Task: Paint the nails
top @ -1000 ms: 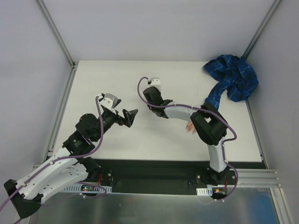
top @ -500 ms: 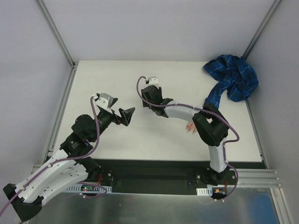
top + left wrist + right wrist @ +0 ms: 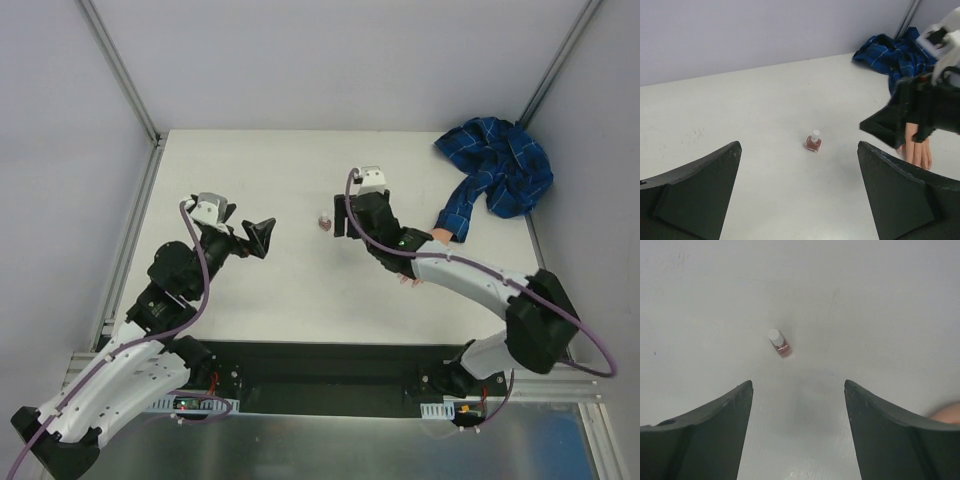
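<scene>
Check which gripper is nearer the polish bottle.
Right. The right gripper sits open just beside the bottle, on its right in the top view; the left gripper is farther off to its left.

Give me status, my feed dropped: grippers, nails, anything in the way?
Left gripper open, right gripper open, both empty. Bottle upright, capped, between them. Fake hand partly under right arm.

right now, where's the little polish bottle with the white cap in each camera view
Top external: polish bottle near the picture's middle.
Left wrist: bottle upright, just right of centre.
Right wrist: bottle left of centre, upper half, seen from above.
Shared landmark: fake hand, right of the bottle; fingers at right in the left wrist view, a flesh-coloured blur at the right wrist view's right edge.
</scene>
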Motion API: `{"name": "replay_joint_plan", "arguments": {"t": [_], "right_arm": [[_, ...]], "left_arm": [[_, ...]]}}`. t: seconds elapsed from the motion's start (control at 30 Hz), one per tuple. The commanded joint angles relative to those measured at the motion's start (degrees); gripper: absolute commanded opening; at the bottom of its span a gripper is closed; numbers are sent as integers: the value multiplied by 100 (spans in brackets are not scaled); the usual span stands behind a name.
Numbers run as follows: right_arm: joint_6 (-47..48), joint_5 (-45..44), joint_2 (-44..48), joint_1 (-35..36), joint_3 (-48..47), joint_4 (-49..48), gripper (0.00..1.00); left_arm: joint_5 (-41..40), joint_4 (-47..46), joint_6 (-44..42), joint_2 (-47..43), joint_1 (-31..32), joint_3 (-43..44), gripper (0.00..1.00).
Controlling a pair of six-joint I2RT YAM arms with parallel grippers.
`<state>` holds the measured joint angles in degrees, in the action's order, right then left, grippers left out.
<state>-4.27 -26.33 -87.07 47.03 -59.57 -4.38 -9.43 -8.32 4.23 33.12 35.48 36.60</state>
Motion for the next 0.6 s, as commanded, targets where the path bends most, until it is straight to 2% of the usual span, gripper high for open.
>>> {"name": "replay_joint_plan", "arguments": {"t": [0.0,0.13,0.2,0.23,0.33,0.43,0.5,0.57], "right_arm": [[-337,-180,1392,35,689,411,77],[-715,-189,3050,149,1552,1515,82],[-1083,-267,3606,280,1790,2044,87],[-1224,-268,4175,307,1983,2516,90],[-1532,-5,5300,377,2352,3064,100],[-1376,346,6364,421,2651,2989,97],[-1393,-290,6850,509,2802,3022,97],[-1278,-600,7028,509,2409,3626,96]], "left_arm": [[187,-258,122,141,-68,-21,99],[529,-328,157,229,-77,-21,99],[679,-477,218,256,-77,-56,99],[836,-539,297,265,-77,-100,99],[926,-706,604,326,-77,-162,99],[1163,-724,1174,344,-68,-162,99],[1477,-672,1483,256,-68,-153,99],[1759,-505,1931,99,-68,-171,99]]}}
